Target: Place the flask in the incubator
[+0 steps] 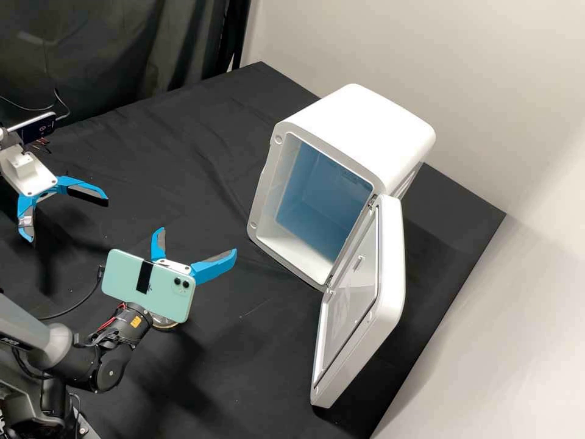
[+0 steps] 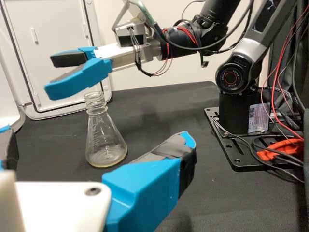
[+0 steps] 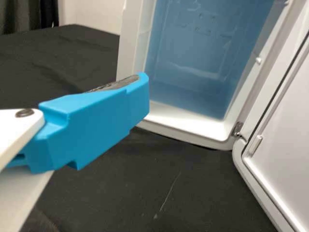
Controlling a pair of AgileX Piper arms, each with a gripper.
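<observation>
**A:** Which step is in hand?

**B:** The pick-up, I'd judge. The Erlenmeyer flask [image 2: 104, 140] stands upright and empty on the black bench [image 1: 201, 140], in front of the incubator [image 1: 365, 128] and apart from it. Nothing grips it. The incubator's door [image 1: 372, 286] is already swung open.

**A:** And the grippers?

**B:** The right gripper [image 1: 197, 241] hangs facing the incubator's opening, fingers spread and empty, at about the height of the flask's mouth. I cannot tell whether it sits squarely over the neck. The left gripper [image 1: 67, 218] is farther from the incubator than the flask, fingers wide apart and also empty.

**A:** What does the next move call for?

**B:** Probably lowering the right fingers to straddle the neck and closing gently. Then carry the flask upright onto the incubator's blue floor.
</observation>
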